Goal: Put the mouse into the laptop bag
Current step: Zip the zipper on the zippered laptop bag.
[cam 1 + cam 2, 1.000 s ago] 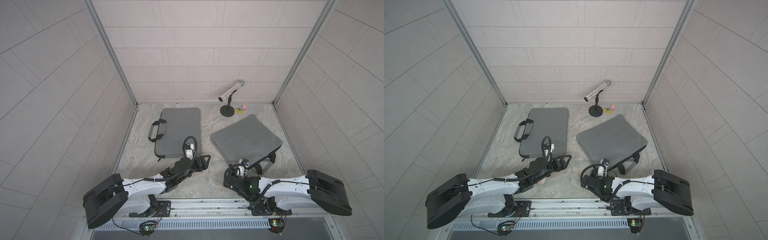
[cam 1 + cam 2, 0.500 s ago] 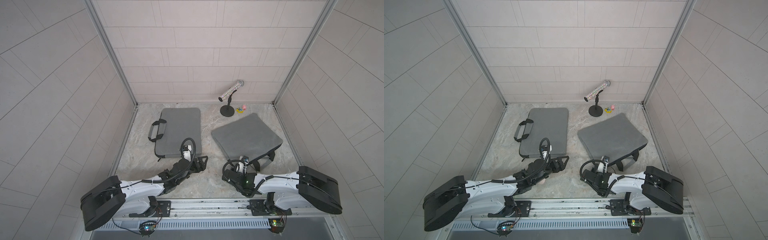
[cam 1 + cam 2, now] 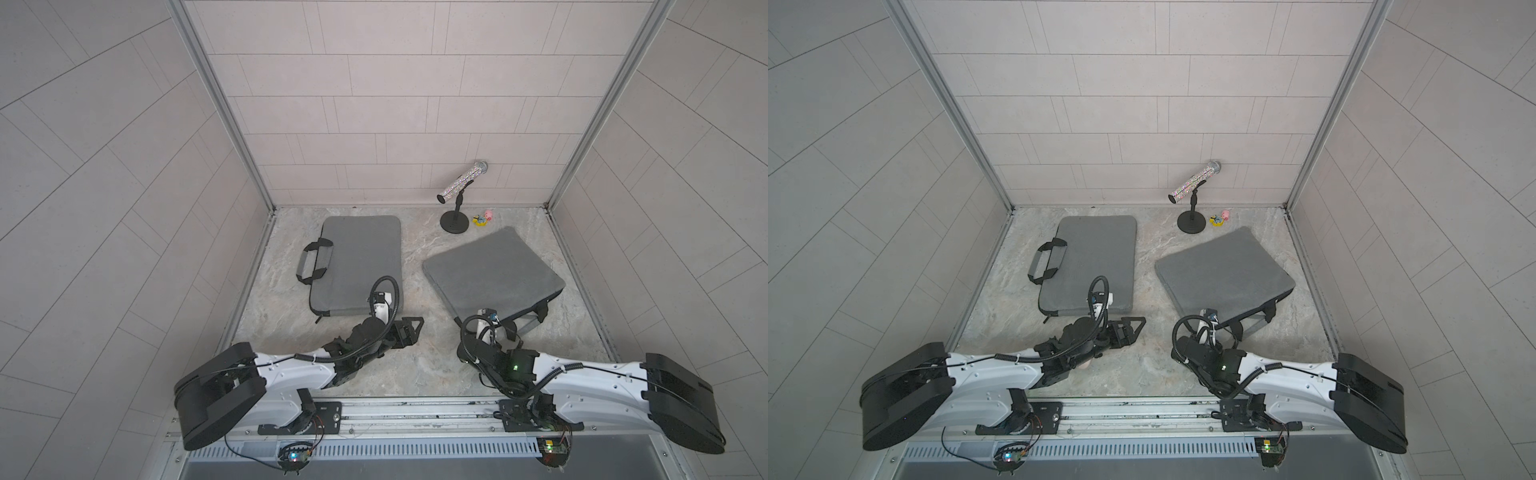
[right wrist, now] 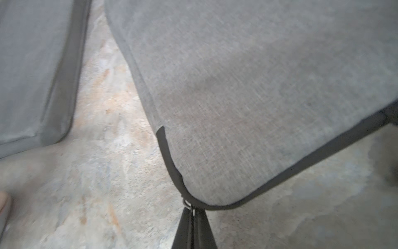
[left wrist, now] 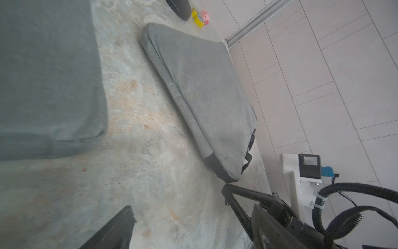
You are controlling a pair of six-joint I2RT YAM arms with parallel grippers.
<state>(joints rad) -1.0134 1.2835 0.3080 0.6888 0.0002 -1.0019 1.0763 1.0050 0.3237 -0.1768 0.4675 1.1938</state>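
Grey laptop bag (image 4: 258, 97) lay ahead of right gripper (image 4: 192, 212), jaws pinching zipper pull (image 4: 186, 203) at near corner, zip (image 4: 301, 165) running rightward; left gripper (image 5: 178, 201) spread, farther off

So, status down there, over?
Left tool open, over floor. Right tool shut on zipper pull at corner of angled laptop bag. Mouse not clearly seen; other bag lies apart, not in the way.

You get bright, even light with faint shadows in both top views, walls bowing at frame edges, and the laptop bag's weave fairly clear in the right wrist view.
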